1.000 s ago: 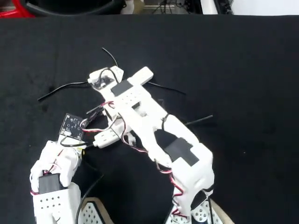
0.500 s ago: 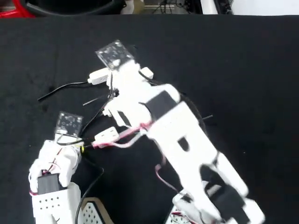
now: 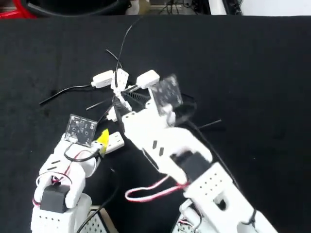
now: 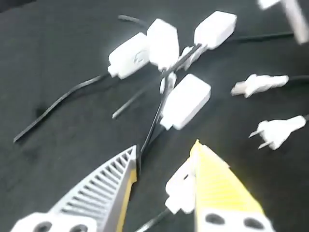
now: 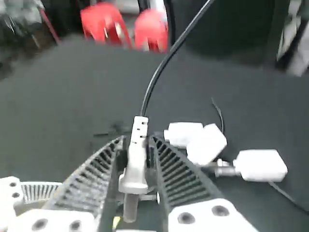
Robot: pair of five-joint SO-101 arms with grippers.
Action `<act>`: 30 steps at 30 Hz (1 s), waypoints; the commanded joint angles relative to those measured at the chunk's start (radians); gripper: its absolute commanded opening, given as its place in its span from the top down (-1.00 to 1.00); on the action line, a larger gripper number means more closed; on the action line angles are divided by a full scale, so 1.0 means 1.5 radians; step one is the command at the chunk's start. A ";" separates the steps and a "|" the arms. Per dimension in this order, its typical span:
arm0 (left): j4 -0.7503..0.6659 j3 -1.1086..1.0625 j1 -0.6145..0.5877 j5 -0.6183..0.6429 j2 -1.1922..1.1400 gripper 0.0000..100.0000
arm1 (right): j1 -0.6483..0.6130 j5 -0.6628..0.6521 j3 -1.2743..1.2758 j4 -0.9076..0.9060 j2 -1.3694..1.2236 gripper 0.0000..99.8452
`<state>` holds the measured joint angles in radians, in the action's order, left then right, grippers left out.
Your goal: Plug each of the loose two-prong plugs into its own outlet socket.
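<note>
Pinching a pale plug (image 5: 135,159) in the right jaws, upright, a ribbed black finger (image 5: 91,181) pressed to each side of it. Trailing from the plug's top, a black cord (image 5: 166,53), rising up and away over the black counter (image 5: 63,92). Just beyond those jaws, flat on the counter: three white sockets (image 5: 206,143), two of them touching, the third slightly apart with a dark lead at its end. Past the counter's far edge, red shapes (image 5: 104,21) (too blurred to name).

The left jaws, low over the counter: a grey ribbed finger (image 4: 104,186) on one side, a yellow finger (image 4: 217,188) on the other. Close against the yellow one's inner face, a white connector (image 4: 181,188) on a dark lead (touching or only beside, cannot tell). Ahead of the gap, a lone socket (image 4: 186,100) with a dark lead running past it; farther on, the cluster of three. Off to one side, a loose plug (image 4: 258,84) and a second loose plug (image 4: 277,130), apart from each other, prongs turned toward the sockets, neither plugged in.

From above: the left arm (image 3: 63,174) at the near left of the counter, the right arm (image 3: 165,141) stretched from the near edge toward the cluster, the cord running up over the counter's far side.
</note>
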<state>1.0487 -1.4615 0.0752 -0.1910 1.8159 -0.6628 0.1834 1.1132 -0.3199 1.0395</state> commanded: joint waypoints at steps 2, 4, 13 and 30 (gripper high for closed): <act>-0.050 0.044 0.048 0.016 0.002 0.53 | -0.033 0.007 0.053 0.050 0.093 0.98; -0.053 0.043 0.070 0.057 0.002 0.45 | -0.037 0.007 0.071 0.048 0.128 0.98; -0.059 0.076 0.133 0.153 0.002 0.32 | -0.035 0.108 0.105 -0.102 0.263 0.98; -0.148 0.072 0.037 0.196 0.002 0.32 | -0.060 0.118 0.157 -0.227 0.411 0.98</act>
<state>0.8769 -1.4124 0.1642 0.0836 1.8128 -0.7242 0.3613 1.3495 -0.6360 1.6502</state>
